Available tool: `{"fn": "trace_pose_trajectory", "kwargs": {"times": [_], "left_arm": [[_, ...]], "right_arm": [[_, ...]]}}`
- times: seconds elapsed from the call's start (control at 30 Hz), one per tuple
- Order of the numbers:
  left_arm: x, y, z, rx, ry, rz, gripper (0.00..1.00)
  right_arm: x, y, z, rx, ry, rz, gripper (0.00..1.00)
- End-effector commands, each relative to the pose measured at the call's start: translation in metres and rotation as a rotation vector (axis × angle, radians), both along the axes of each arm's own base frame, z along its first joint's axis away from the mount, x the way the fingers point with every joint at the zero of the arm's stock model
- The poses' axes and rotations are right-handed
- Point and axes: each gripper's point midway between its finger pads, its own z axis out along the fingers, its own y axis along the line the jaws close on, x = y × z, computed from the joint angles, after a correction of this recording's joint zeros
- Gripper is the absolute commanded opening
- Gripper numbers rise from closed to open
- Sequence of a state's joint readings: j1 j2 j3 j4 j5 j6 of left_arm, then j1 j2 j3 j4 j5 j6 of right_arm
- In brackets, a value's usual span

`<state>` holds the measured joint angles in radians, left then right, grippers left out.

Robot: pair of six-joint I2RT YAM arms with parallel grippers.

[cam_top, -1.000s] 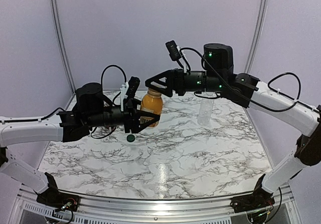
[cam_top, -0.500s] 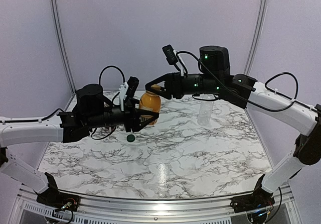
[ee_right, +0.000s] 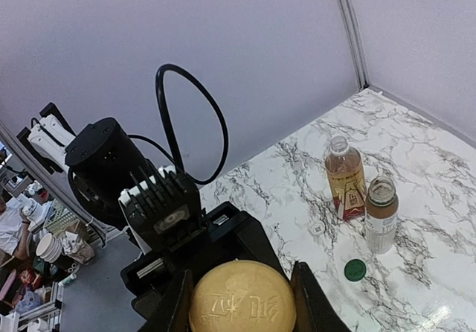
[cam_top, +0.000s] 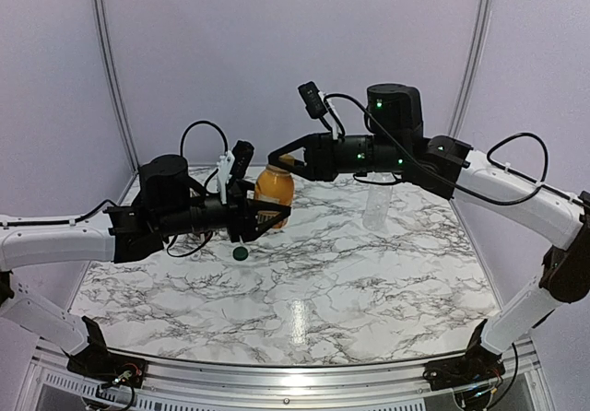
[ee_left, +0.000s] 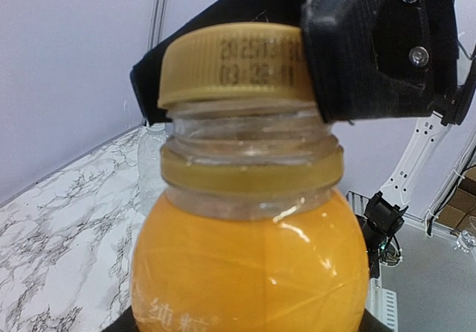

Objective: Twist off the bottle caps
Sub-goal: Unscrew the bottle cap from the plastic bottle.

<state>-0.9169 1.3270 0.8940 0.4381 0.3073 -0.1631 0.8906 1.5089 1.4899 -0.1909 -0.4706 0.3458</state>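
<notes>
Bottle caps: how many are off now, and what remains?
Done: a green cap and a white cap lie loose on the table. In hand: the left fingers hold the juice bottle while the right fingers pinch its gold cap, which sits on the neck. Left: this cap, and perhaps the clear bottle's; its top is unclear.

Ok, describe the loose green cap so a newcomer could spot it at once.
On the marble table, find the juice bottle in the left gripper. The green cap lies flat on the marble just below it in the top view. It alone is dark green; the white cap is pale, and the gold cap sits on the bottle, in the right gripper.
</notes>
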Motion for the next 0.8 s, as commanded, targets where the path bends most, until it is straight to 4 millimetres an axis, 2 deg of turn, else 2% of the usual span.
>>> {"fn": "trace_pose_trajectory", "kwargs": {"times": [0.0,0.1,0.23,0.4,0.63,0.7,0.77], "left_arm": [[-0.005,0.005,0.011,-0.022,-0.037,-0.013,0.17],[-0.024,0.003,0.012,-0.026,-0.051,-0.119,0.19],[-0.066,0.002,0.017,-0.046,-0.062,-0.35,0.19],[-0.092,0.005,0.023,-0.065,-0.046,-0.498,0.19],[-0.103,0.002,0.019,-0.062,0.0,-0.589,0.18],[-0.103,0.002,0.022,-0.066,-0.006,-0.579,0.18],[-0.097,0.004,0.023,-0.069,-0.015,-0.533,0.18]], "right_arm": [[-0.013,-0.005,0.023,0.033,-0.105,0.059,0.12],[-0.025,-0.011,0.026,0.045,-0.184,0.157,0.12],[-0.045,-0.022,0.03,0.08,-0.282,0.309,0.12],[-0.056,-0.028,0.031,0.124,-0.315,0.425,0.13],[-0.064,-0.032,0.028,0.173,-0.307,0.529,0.14],[-0.055,-0.032,0.026,0.164,-0.299,0.49,0.15],[-0.035,-0.032,0.022,0.135,-0.285,0.397,0.16]]}}
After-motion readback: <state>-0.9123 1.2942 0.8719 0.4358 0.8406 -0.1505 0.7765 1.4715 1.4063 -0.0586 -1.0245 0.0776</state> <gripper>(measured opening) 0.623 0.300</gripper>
